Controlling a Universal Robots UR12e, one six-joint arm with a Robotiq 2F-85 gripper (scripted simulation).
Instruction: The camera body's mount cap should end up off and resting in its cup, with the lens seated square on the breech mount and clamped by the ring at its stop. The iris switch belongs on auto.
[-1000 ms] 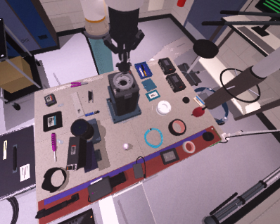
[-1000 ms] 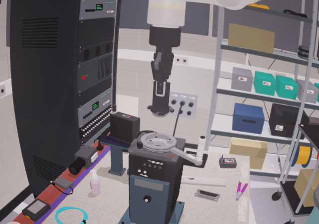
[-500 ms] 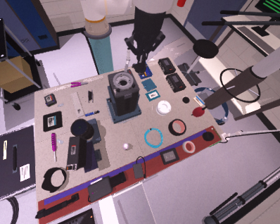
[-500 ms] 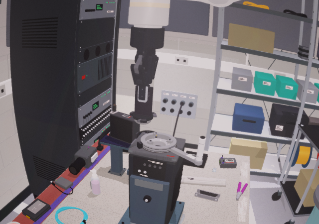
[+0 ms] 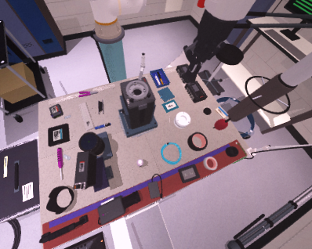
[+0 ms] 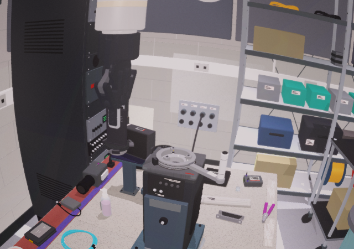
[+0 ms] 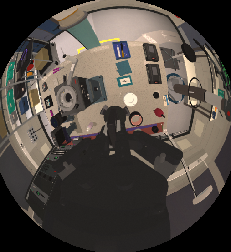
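The mount cap (image 7: pixel 113 112) is partly hidden between my fingers; it is a dark disc with notched edges, held above the table. The camera body (image 5: pixel 136 105) stands mid-table with its breech mount (image 6: pixel 175 156) uncovered and facing up, ring lever pointing right. The lens (image 5: pixel 91 142) lies on a stand left of the body. The white cup (image 5: pixel 182 119) sits on the table right of the body. The iris switch is too small to tell. My gripper (image 7: pixel 113 124) is high above the table's right side, past the body, closed on the mount cap.
The equipment rack (image 6: pixel 54 83) stands behind the table. A shelf unit (image 6: pixel 297 97) is to the right. Two black monitors (image 5: pixel 193 87), a blue tray (image 5: pixel 159 77), tape rolls (image 5: pixel 197 141) and a cyan cable loop (image 5: pixel 171 153) lie on the table.
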